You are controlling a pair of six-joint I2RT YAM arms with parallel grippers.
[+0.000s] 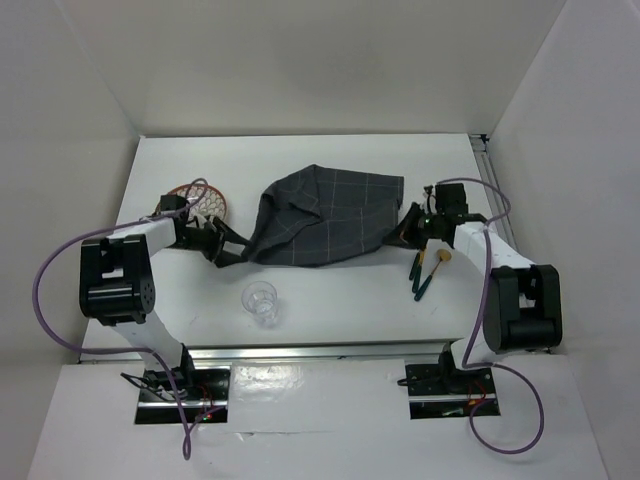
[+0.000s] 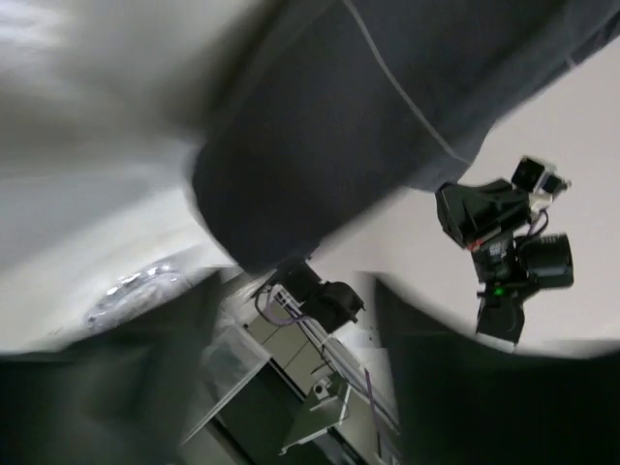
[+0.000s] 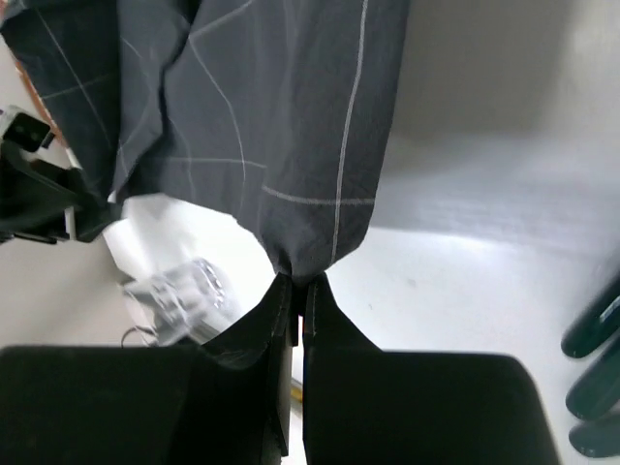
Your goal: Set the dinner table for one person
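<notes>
Plainly, right fingers (image 3: 276,329) pinch the checked cloth (image 3: 262,116); left fingers (image 1: 225,250): grip unclear.

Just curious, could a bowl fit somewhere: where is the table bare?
Bare: the far strip of the dinner table behind the cloth, and the near patch between the glass and the cutlery. Crowded: around the plate at the left.

cloth (image 1: 325,217): dark grey, pale checks | dinner table (image 1: 350,300): white | cables (image 1: 38,283): purple

Both arms reach inward, wrists low — left tool (image 1: 228,251) with fingers spread apart, right tool (image 3: 295,287) pinched shut on the cloth (image 3: 291,116).
</notes>
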